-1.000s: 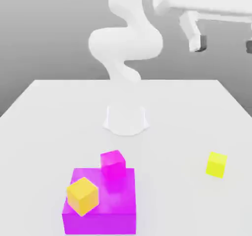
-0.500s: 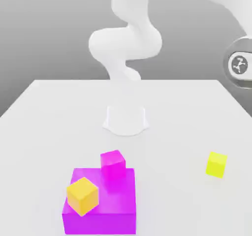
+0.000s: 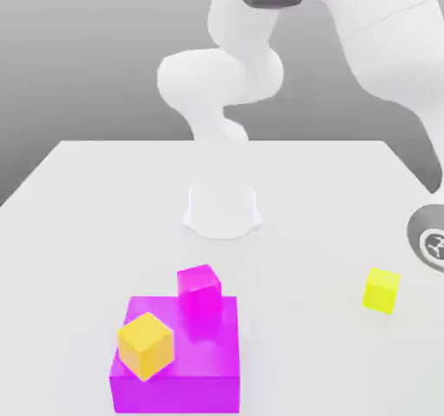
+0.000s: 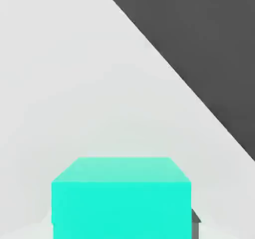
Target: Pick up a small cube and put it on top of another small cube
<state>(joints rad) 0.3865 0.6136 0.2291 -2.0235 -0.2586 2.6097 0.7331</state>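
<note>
End effector open about cube-wide; teal cube point(image 4: 121, 198) just before it on the white worktop point(image 4: 74, 83), grip unconfirmed.

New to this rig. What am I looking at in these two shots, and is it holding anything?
It's a simulated scene: one white robot arm bolted to a white table. The exterior view looks across the table at the arm. On it lie a large magenta block with an orange cube and a small magenta cube on top, plus a yellow cube apart, toward that view's right. The hand view comes from a camera on the arm's hand: it looks down at a cyan cube on the table. The claw reads as open about as wide as the cube; whether it grips the cyan cube I can't tell.
</note>
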